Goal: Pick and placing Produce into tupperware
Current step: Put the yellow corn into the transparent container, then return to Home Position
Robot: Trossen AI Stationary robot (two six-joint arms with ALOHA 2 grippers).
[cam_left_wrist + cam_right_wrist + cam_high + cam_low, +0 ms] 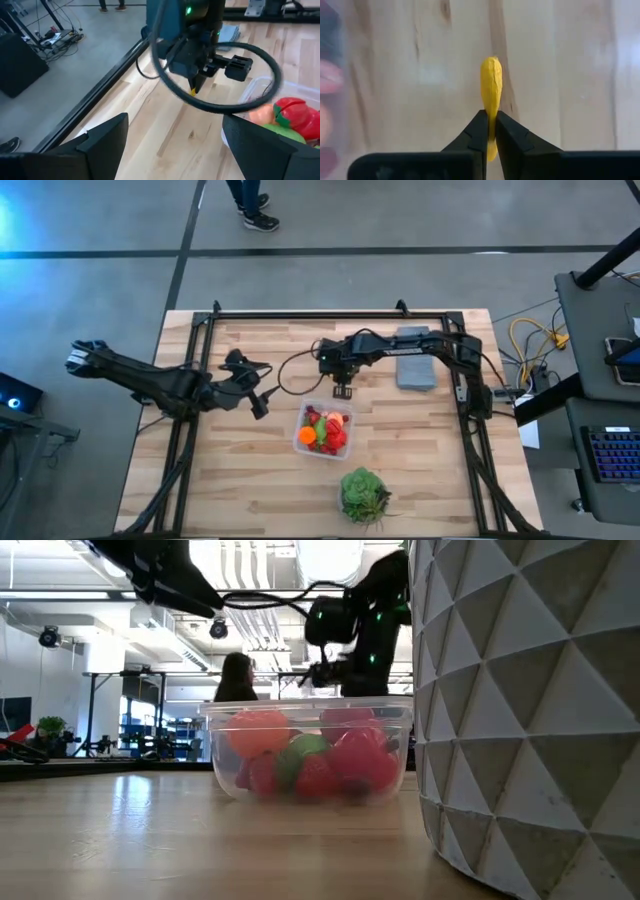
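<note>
A clear tupperware (323,430) stands near the table's middle, filled with red, orange and green produce (310,755). Just beyond its far side my right gripper (343,390) points down, shut on a small yellow piece of produce (491,85). That piece also shows in the left wrist view as a yellow tip (193,91) below the fingers. My left gripper (262,402) waits open to the left of the tupperware, with nothing between its fingers (105,135). My right gripper pinches the yellow piece between its two fingertips (507,132), at one end of the piece (491,120). The fingers come from above, pointing down. The rest of the piece sticks out past the fingertips, and it hangs just above the wooden tabletop.
A flat grey slab (415,360) lies at the far right of the table. A green plant in a white faceted pot (362,495) stands near the front edge and fills the right of the low view (530,710). A person (235,680) stands in the room behind.
</note>
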